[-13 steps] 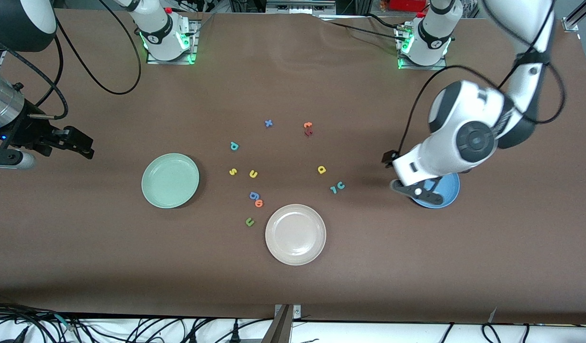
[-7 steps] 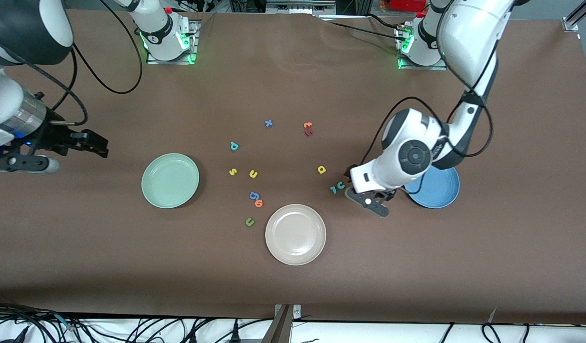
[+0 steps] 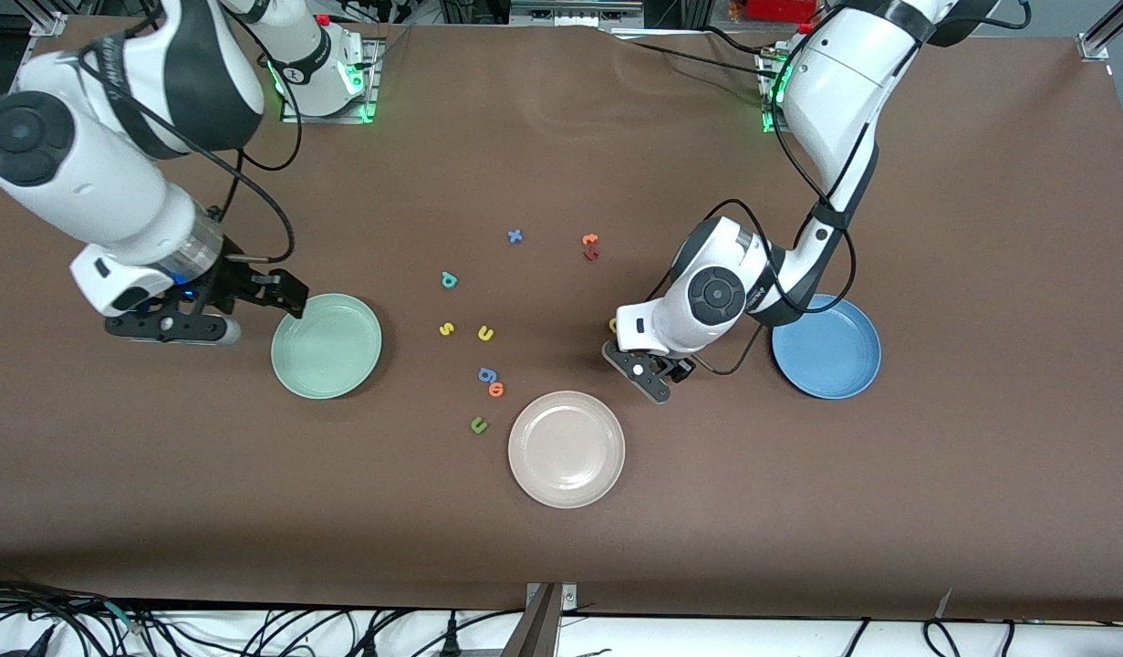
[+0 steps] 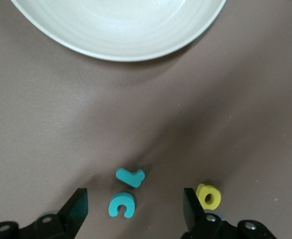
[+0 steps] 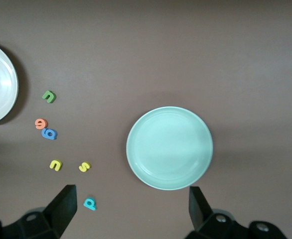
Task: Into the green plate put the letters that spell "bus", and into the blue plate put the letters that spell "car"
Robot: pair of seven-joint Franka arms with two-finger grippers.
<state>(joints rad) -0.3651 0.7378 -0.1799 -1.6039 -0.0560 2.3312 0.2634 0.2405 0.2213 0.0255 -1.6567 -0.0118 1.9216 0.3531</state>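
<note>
- Risk 1: the teal "c" (image 4: 121, 204) and the thin teal "r" (image 4: 130, 177) lie just beside each other between the fingers of the left gripper (image 4: 134, 206), so a close here may catch both, or nudge the "r" aside and leave it crooked
- Risk 2: the yellow "a" (image 4: 209, 195) sits just outside one finger; that finger could land on it and flick it away
- Risk 3: the letters are tiny and flat, so a pinch that stops high would slip off them
- Left gripper (image 3: 652, 370): low over the table, between the beige plate (image 3: 566, 449) and the blue plate (image 3: 826, 346); jaws spread wide, holding nothing, touching nothing that I can see
- Right gripper (image 3: 292, 297): over the rim of the green plate (image 3: 327, 346), jaws wide apart and empty
- The "bus" letters lie on the table past the green plate from the right gripper: the teal "b" (image 5: 89, 203), the yellow "s" (image 5: 84, 167), the yellow-orange "u" (image 5: 55, 165)
- Both task plates hold no letters; I judge 0 of 6 letters placed
</note>
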